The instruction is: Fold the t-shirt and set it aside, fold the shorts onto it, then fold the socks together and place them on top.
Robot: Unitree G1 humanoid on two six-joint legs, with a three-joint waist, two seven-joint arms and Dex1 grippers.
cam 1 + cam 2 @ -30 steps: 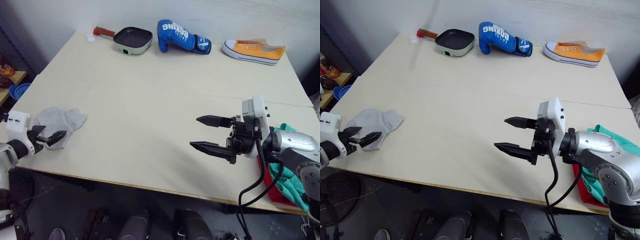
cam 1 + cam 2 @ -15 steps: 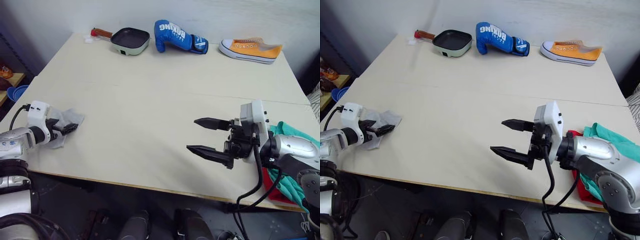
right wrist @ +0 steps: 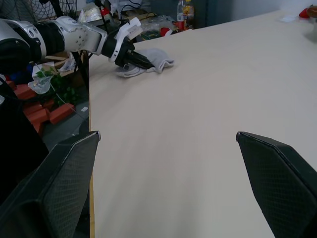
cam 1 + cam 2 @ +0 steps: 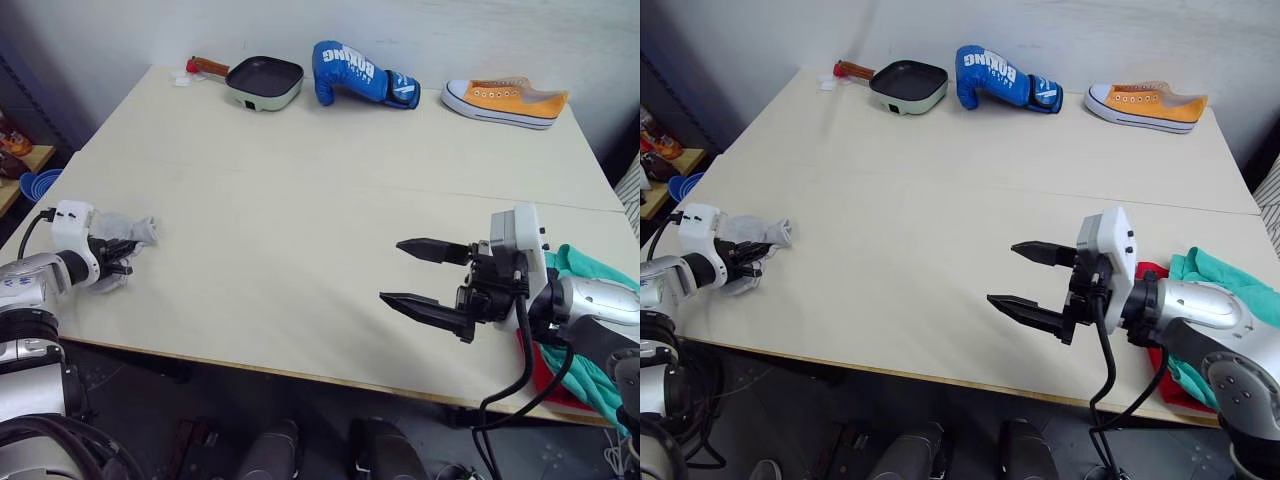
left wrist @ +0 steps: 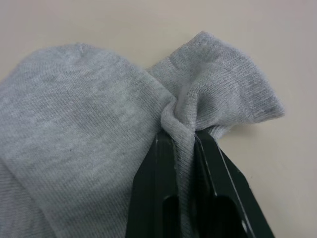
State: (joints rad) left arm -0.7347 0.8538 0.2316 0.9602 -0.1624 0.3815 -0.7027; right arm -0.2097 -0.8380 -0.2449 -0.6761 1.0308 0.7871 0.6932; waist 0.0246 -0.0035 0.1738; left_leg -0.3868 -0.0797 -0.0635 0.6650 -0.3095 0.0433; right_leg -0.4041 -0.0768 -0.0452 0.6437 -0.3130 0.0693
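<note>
The light grey socks [image 4: 128,229] lie bunched near the table's front left corner. My left gripper [image 4: 127,249] is shut on a pinched fold of them, and the left wrist view shows the knit [image 5: 89,139] squeezed between the black fingertips [image 5: 166,144]. Over the front right of the table my right gripper [image 4: 392,271] hovers open and empty. Behind its wrist, at the right edge, the teal-green shorts [image 4: 587,271] lie over the red t-shirt [image 4: 536,366], both partly hidden by the arm.
Along the far edge of the pale table [image 4: 300,200] stand a frying pan [image 4: 265,79], a blue boxing glove [image 4: 358,72] and an orange sneaker [image 4: 506,100]. A blue bowl [image 4: 38,183] sits on a low stand off the left side.
My left gripper reached into the socks and closed on them, and the fabric has bunched up. The right gripper has stayed open and nearly still.
</note>
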